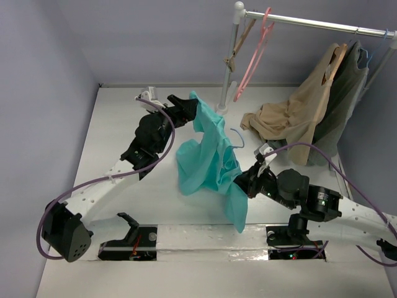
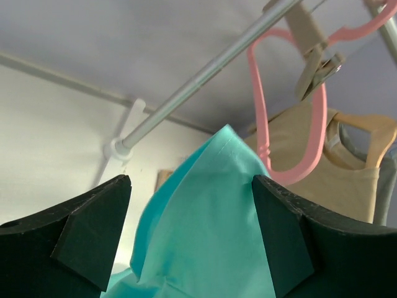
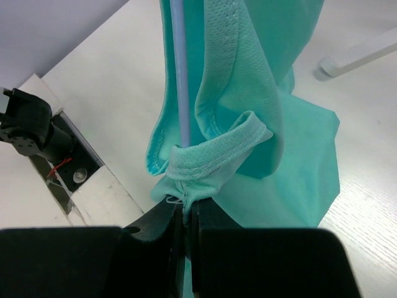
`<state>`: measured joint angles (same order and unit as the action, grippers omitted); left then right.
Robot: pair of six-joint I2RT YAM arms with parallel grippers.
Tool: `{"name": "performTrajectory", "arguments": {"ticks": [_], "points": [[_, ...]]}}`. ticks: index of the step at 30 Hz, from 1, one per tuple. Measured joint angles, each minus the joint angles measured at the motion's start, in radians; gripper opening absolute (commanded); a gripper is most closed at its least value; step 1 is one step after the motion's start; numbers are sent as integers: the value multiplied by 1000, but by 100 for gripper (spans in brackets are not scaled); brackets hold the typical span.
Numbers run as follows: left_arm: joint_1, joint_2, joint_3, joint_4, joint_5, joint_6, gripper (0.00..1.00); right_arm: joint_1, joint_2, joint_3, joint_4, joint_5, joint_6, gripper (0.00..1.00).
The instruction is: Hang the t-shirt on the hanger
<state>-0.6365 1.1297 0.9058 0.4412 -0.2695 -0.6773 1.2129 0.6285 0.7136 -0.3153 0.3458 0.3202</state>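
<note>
Teal t-shirt (image 1: 208,161) hangs bunched above table (image 1: 118,130), strung between my grippers. My left gripper (image 1: 195,107): released, jaws wide, shirt's top fold loose between them. My right gripper (image 3: 186,214): clenched on light-blue hanger (image 3: 181,81) wire, hem pinched alongside. Judgement: re-pinch fold with left, spread neck opening over hanger shoulder, right steady.

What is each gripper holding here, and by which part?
Right gripper pinches the hanger by its thin rod, a stitched edge of the t-shirt caught in too. Left gripper open, fabric between its fingers, holding nothing.
</note>
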Motion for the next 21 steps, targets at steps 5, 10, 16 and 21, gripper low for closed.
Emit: {"name": "performTrajectory", "arguments": {"ticks": [5, 10, 16, 21], "points": [[4, 35, -9, 37, 43, -1, 70, 0, -7, -3, -3, -4, 11, 0], [4, 35, -24, 133, 83, -12, 68, 0, -7, -10, -7, -8, 19, 0], [5, 42, -67, 236, 108, -32, 60, 0, -8, -15, -7, -14, 26, 0], [5, 71, -69, 258, 111, -45, 32, 0, -14, -34, -7, -14, 31, 0]]}}
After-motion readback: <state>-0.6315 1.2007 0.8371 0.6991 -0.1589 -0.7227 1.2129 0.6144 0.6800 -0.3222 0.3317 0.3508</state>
